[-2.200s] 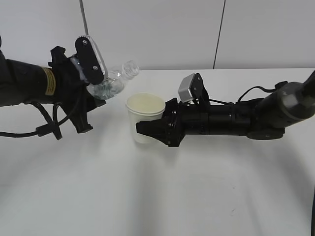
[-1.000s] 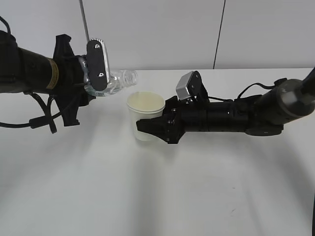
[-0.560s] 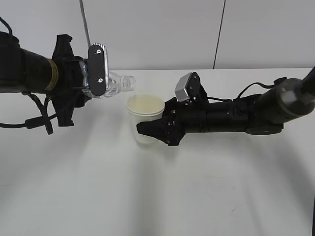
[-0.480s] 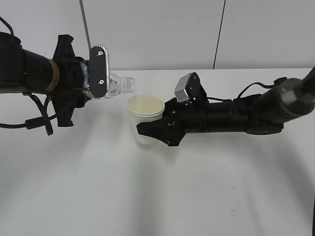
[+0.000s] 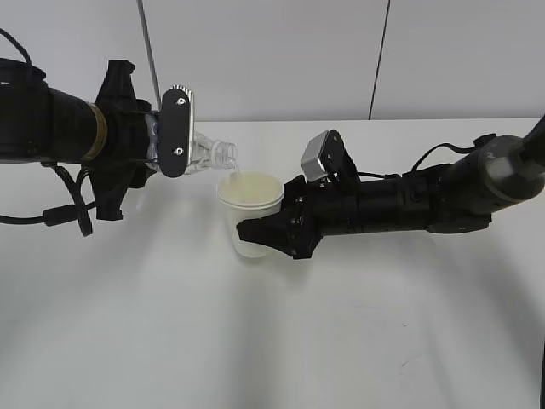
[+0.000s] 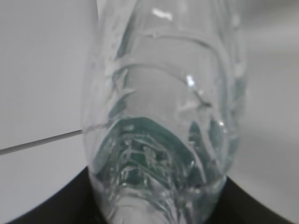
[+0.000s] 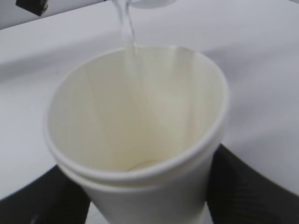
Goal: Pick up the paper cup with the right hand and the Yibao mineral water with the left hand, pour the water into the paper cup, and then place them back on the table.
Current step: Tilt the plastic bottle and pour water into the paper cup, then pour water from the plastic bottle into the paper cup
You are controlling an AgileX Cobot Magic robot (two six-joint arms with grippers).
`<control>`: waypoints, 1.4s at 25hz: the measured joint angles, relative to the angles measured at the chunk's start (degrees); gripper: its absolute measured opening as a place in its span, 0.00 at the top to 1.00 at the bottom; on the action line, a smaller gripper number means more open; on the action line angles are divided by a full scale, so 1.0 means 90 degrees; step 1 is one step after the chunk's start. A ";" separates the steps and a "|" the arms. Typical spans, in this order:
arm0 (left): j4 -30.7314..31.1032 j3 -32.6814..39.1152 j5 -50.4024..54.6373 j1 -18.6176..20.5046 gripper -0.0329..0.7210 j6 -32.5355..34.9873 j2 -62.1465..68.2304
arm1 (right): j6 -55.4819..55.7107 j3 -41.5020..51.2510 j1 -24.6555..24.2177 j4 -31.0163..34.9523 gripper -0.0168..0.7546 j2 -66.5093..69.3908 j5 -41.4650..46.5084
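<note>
Pouring is in hand. Your left tool is closed on the Yibao mineral water, held roughly level above the surface, mouth just over the far-left rim of the paper cup. Your right tool is clamped around the cup's lower wall; whether the cup's base is off the surface I cannot tell from the exterior view.

A thin stream leaves the bottle mouth. The right wrist view confirms it: water falls just inside the cup's far rim, and the cup's floor appears barely wetted, so the pour looks to be at its start.

The left wrist view shows only the bottle's body, with dark greenish refractions visible through the clear ribbed plastic; it shows neither cup nor stream.

Next, in my judgement, you should hold the tilt steady with the mouth inside the rim line, since the stream lands close to the edge. Then right the bottle and set both down.
</note>
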 joint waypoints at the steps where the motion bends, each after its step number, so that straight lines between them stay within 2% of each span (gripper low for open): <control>1: 0.0036 0.0000 0.0022 0.0000 0.49 0.0000 0.0000 | 0.0014 0.0000 0.0000 -0.0016 0.30 0.0000 0.0000; 35: 0.0746 0.0000 0.0328 -0.0071 0.49 0.0000 0.0000 | 0.0151 0.0000 0.0000 -0.0225 0.30 0.0000 0.0027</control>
